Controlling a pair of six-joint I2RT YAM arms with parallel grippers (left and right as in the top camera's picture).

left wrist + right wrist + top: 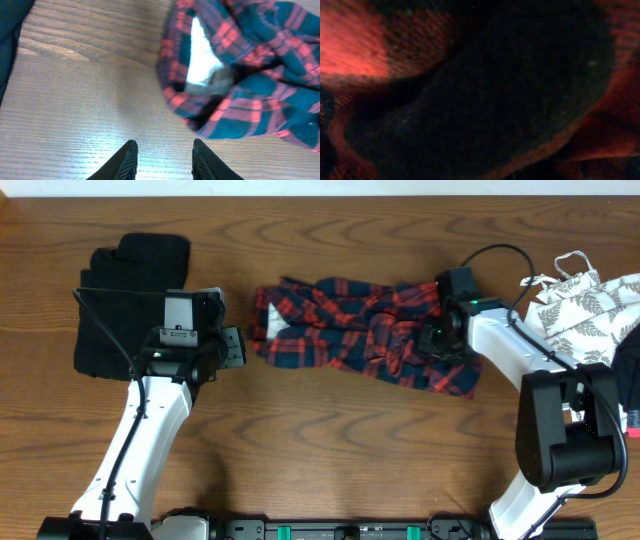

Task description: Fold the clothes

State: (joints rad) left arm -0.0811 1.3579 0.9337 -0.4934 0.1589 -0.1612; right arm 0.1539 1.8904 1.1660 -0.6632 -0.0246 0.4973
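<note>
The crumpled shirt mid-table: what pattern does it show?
The shirt is red-and-navy plaid, clearest in the overhead view.

Shirt (pixel 365 335): red-and-navy plaid (label (pixel 202 55) white). Left garment (pixel 125 305): plain black. Right garment (pixel 585 305): white, grey leaf print. Desk (pixel 330 450): brown wood grain.

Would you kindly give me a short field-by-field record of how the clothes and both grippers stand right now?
surface: wooden table
plaid shirt: crumpled at the centre, not yet folded
black garment: compact pile on the left side
leaf-print garment: at the right edge, partly out of frame
left gripper: open, empty, over bare wood just short of the shirt's left end
right gripper: down on the shirt's right end; fingers hidden by fabric, grip unclear
</note>
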